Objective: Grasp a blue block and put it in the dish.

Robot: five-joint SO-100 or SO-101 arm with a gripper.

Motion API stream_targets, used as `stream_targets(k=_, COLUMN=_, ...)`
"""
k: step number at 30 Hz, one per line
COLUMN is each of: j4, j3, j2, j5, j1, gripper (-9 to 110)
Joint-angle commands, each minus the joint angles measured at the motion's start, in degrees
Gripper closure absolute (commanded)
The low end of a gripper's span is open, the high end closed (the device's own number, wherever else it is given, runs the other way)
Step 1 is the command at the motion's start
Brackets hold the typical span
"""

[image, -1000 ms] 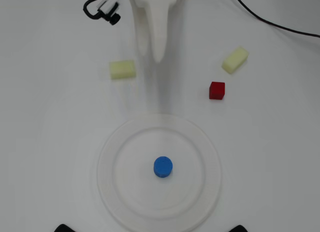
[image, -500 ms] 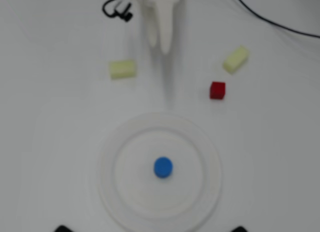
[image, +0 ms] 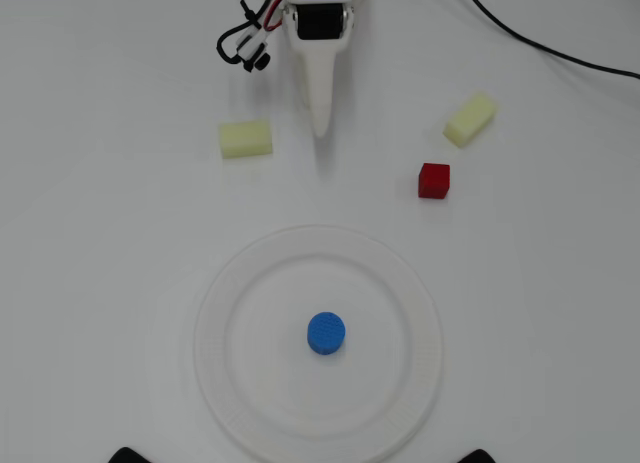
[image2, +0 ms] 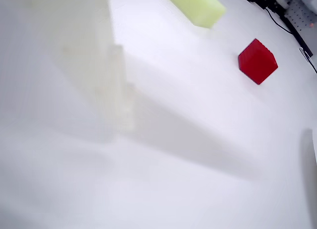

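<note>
At the lower centre of your overhead view sits the white paper plate (image: 225, 383), and the blue cylinder block (image: 326, 333) rests on its flat middle, at about the plate's centre and well clear of the ribbed rim all round. It stands on its round face, textured top up.

Look to the top of that same view and you find the white gripper (image: 321, 123) pointing down the frame from the arm's body at the upper edge. It tapers to a single narrow tip with no gap showing, so its fingers look pressed together with nothing between them. The tip is well apart from the plate and from every block. A loop of black and red wiring (image: 243, 43) hangs just left of the arm.

You have a pale yellow rectangular block (image: 246, 138) left of the gripper tip, near it but not touching. A second pale yellow block (image: 470, 119) lies tilted at the upper right, and the red cube (image: 434, 180) sits just below and left of that one, apart from it. A black cable (image: 540, 45) crosses the upper right corner of the white table (image: 100, 283).

In your wrist view, a blurred pale finger (image2: 94, 66) fills the upper left. The red cube (image2: 257, 61) is at the upper right, one yellow block (image2: 196, 6) at the top edge, both resting on the bare table (image2: 198, 140). A sliver of the plate shows at the right edge, but no blue block appears there.
</note>
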Motion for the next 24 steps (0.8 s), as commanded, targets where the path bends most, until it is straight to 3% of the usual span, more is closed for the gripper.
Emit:
stream_targets(k=1, j4=2.46, j3=2.72, j2=9.67, j5=0.70, j1=-0.97, gripper=66)
stream_targets(k=7, j4=3.25, j3=3.25, j2=9.67, j5=0.97, j1=-1.05, gripper=73)
stream_targets(k=14, j4=3.60, j3=7.56, j2=9.67, j5=-1.67, j1=-0.88, gripper=101)
stream_targets(k=24, j4=3.43, j3=11.16, j2=9.67, j5=0.62, j1=-0.44, gripper=102)
